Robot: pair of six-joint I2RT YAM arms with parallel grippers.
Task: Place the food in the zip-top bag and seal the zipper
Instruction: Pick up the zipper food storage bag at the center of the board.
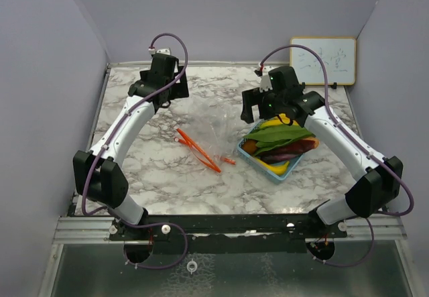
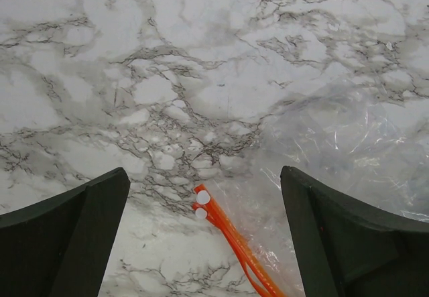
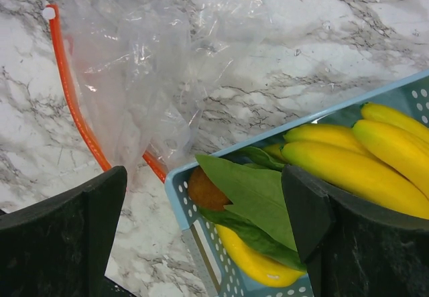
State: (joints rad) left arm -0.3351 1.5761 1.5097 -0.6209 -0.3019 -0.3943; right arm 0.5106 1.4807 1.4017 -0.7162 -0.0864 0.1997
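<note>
Overhead, left hand (image 1: 169, 86) splayed, right hand (image 1: 257, 107) splayed

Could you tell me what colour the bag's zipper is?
The zipper is orange; clearest in the left wrist view.

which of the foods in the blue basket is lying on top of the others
The green leaves: they spread across the middle of the basket, overlapping the yellow bananas, while the purple eggplant only peeks out at their edge.

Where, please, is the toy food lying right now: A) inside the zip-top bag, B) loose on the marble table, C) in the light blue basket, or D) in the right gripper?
C: the bananas and green leaves lie in the blue basket, beside the clear bag.
</note>
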